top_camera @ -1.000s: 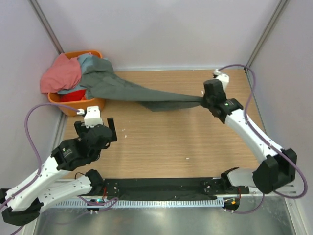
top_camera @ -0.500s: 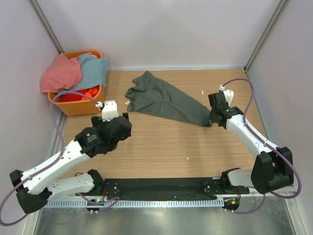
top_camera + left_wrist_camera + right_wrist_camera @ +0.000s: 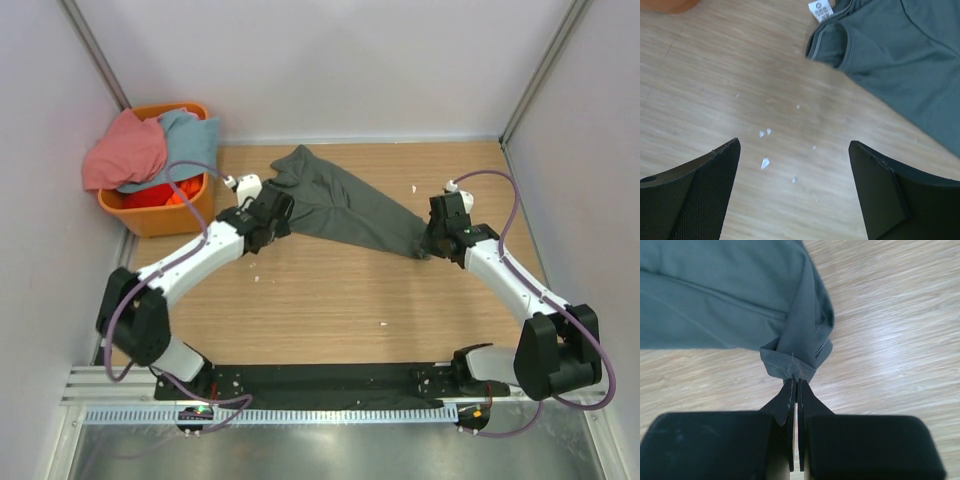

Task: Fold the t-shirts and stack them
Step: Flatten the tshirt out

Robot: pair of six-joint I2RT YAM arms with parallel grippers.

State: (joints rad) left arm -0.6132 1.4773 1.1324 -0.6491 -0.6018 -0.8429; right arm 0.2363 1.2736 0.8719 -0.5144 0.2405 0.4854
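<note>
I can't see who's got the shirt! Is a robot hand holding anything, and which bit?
The right gripper pinches the dark grey t-shirt by a bunched bit of its edge. The left gripper is open and holds nothing.

A robot test cell in a lab: plain pale walls [image 3: 330,60] and metal posts [image 3: 95,50] stand beyond the left pincer [image 3: 280,212], boxing in a wooden table [image 3: 330,300].
</note>
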